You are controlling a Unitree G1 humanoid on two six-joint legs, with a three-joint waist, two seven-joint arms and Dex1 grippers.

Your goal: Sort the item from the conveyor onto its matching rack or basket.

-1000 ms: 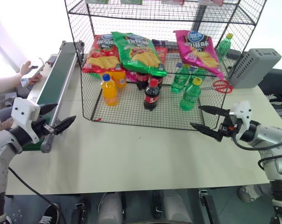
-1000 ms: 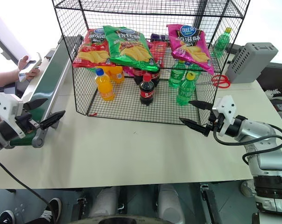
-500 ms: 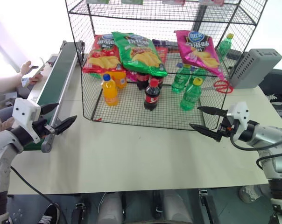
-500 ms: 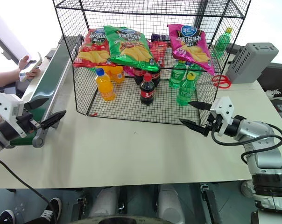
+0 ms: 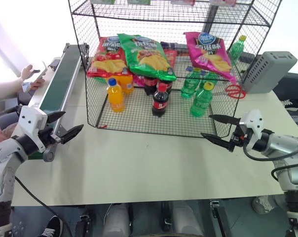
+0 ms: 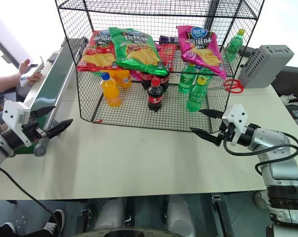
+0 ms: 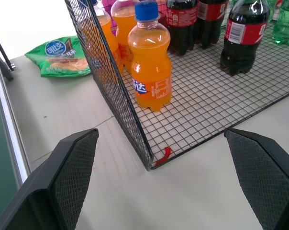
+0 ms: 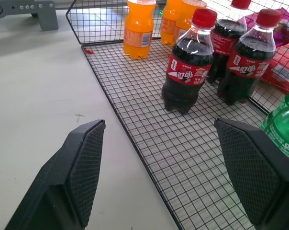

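Magenta-pink chip bag (image 5: 209,53) already lies in the black wire-grid rack (image 5: 139,116), both grippers' fingers spread open and empty over the counter (image 5: 139,168), waiting on the dark-green conveyor (image 5: 57,86).

A pale beige tabletop (image 5: 139,168) carries the scene, with a grey plastic box with a ribbed side (image 5: 268,70) standing at its far right, a red loop-shaped object (image 5: 234,91) just beside it, and a small green chip bag (image 7: 59,57) lying flat on it. Among the upright bottles are an orange soda bottle with a blue cap (image 5: 114,95), a dark cola bottle with a red cap (image 5: 160,100) and a green soda bottle with a yellow cap (image 5: 202,100), while behind them a red chip bag (image 5: 105,57) and a large green chip bag (image 5: 145,55) lean side by side, overlapping. At the far left a person's hand (image 5: 30,75) holds a phone.
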